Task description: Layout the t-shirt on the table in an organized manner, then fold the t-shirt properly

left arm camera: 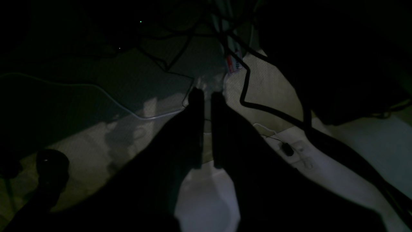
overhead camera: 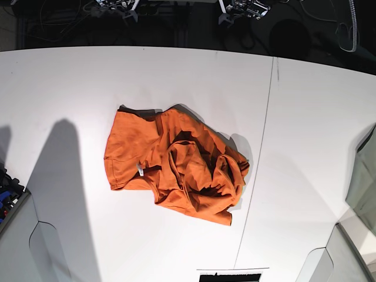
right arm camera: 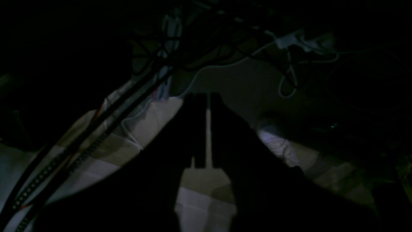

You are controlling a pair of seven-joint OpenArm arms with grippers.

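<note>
Dark gripper fingers are filling the lower half of both wrist views, which are very dim. In the left wrist view the left gripper (left arm camera: 206, 96) is pointing out over a carpeted floor strewn with cables (left arm camera: 244, 93), its two fingers standing nearly together with only a thin slit between them and nothing held. The right gripper (right arm camera: 207, 96) is looking much the same, its fingers all but closed and seemingly empty, though the gloom is making this hard to confirm. From the base view, neither arm is reaching over the table (overhead camera: 70, 88). The t-shirt (overhead camera: 176, 164) is lying crumpled near the middle of the white top, bunched thickest on its right side, just left of the thin dark seam (overhead camera: 258, 153). A grey-green cloth (overhead camera: 364, 176) is hanging at the right edge.
</note>
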